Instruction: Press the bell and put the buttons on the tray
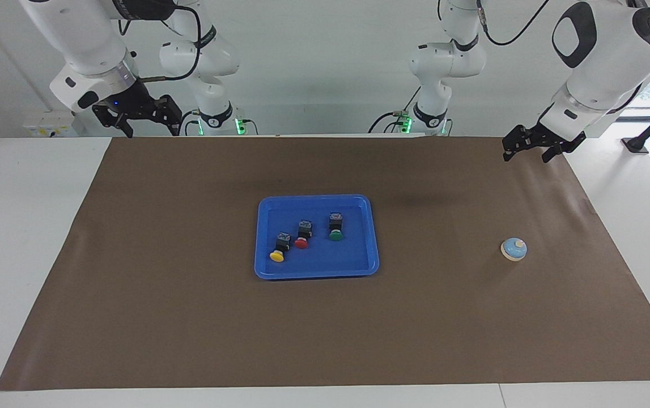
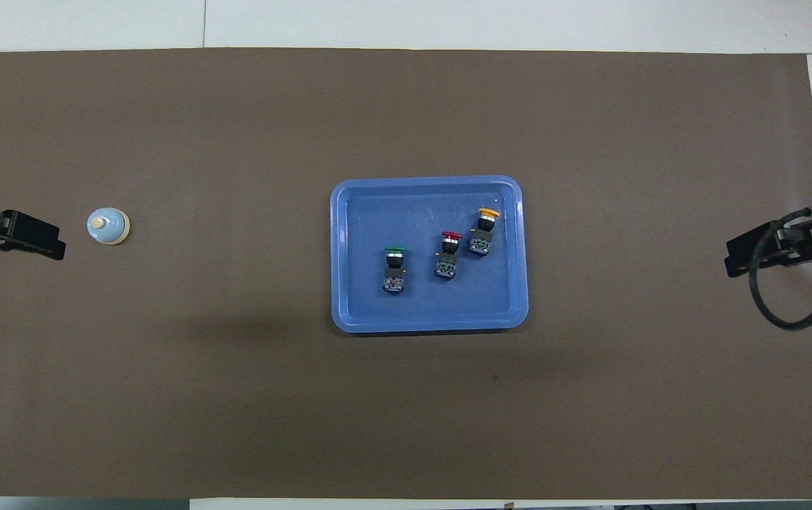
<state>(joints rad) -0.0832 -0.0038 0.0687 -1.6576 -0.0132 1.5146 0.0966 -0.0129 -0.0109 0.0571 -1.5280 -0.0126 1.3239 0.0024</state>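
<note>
Right gripper open above brown mat edge.

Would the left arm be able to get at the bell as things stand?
Probably yes: the left gripper hangs open and empty at the bell's end of the table, with only bare brown mat around it.

- Both arms have glossy white rounded shells with black joint caps.
- The black grippers sit below silver wrist rings.
- Black cables loop around.
- Green lights glow at the bases.
</note>
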